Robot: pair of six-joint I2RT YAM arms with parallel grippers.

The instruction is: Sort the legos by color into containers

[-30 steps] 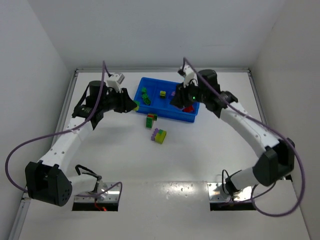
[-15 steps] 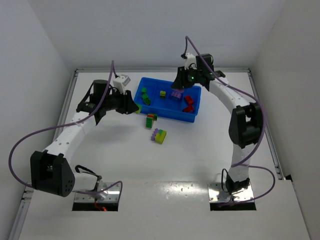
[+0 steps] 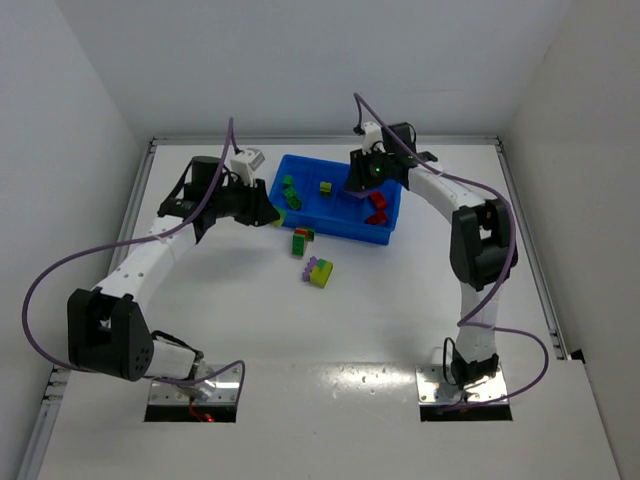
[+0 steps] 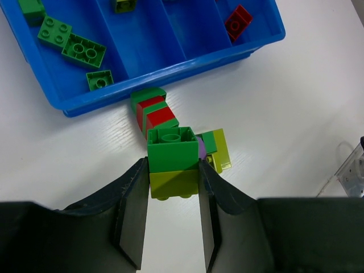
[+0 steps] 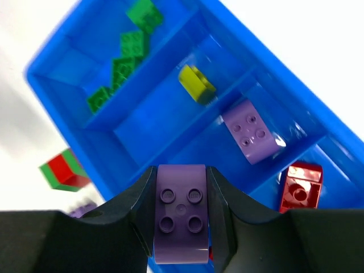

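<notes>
Logged left gripper (image 4: 173, 182) pinched narrow on a green-over-yellow-green lego stack (image 4: 172, 145), just outside the blue tray's (image 4: 170, 71) long wall, with a red-and-green cluster (image 4: 153, 114) and a purple-and-yellow-green cluster (image 4: 219, 151) lying on the white table (image 4: 296, 102) beyond it. Logged right gripper (image 5: 181, 176) clamped on a purple lego (image 5: 181, 219) over the tray. Counted green bricks (image 5: 132, 42) in one end compartment, then a yellow-green brick (image 5: 197, 84), a purple brick (image 5: 252, 132) and two red bricks (image 5: 300, 186) in the next three.
</notes>
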